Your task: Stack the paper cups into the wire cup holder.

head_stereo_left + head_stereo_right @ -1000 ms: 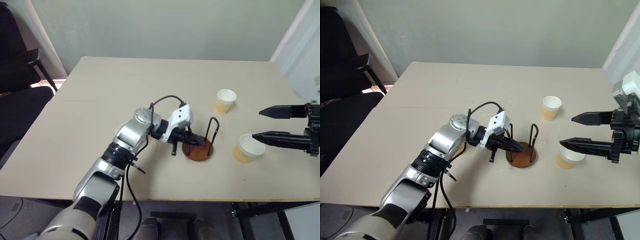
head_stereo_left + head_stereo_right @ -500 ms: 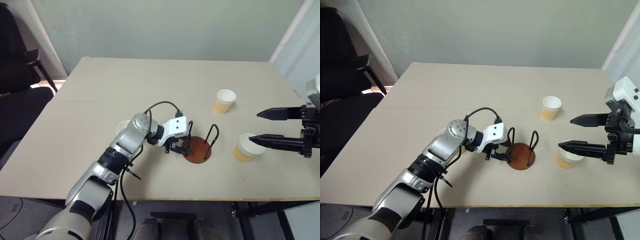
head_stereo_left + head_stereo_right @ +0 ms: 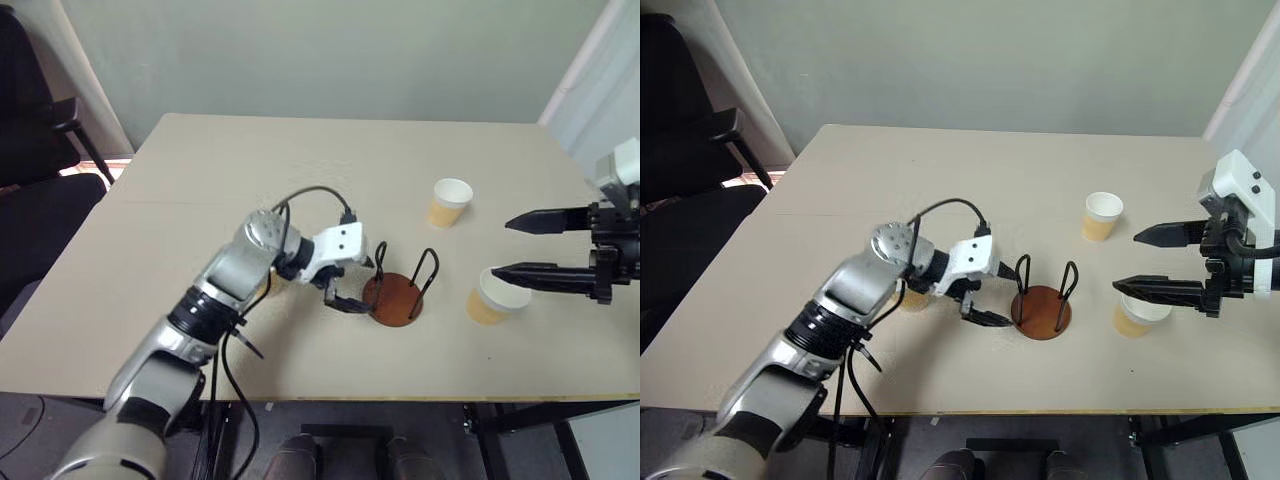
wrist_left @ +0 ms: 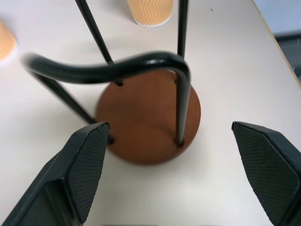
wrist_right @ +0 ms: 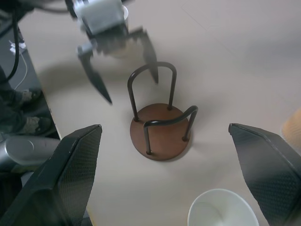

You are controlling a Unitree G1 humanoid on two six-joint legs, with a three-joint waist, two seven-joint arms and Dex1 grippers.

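The wire cup holder (image 3: pixel 394 298) stands upright near the table's front middle, its brown disc base (image 4: pixel 148 120) bare between the black wire loops. My left gripper (image 3: pixel 360 287) is open just to the left of the holder, with nothing between its fingers (image 4: pixel 82 165). One paper cup (image 3: pixel 450 203) stands behind and to the right of the holder. Another paper cup (image 3: pixel 492 297) stands to its right, under my open right gripper (image 3: pixel 502 246). A third paper cup (image 3: pixel 912 298) is mostly hidden behind my left forearm.
The tan table (image 3: pixel 250 170) has wide free room at the back and left. A black office chair (image 3: pixel 35 150) stands off the table's left side. The table's front edge (image 3: pixel 400 398) runs close below the holder.
My left gripper has opened and drawn back to the left off the holder, which stays upright in place. My right gripper has hardly moved.
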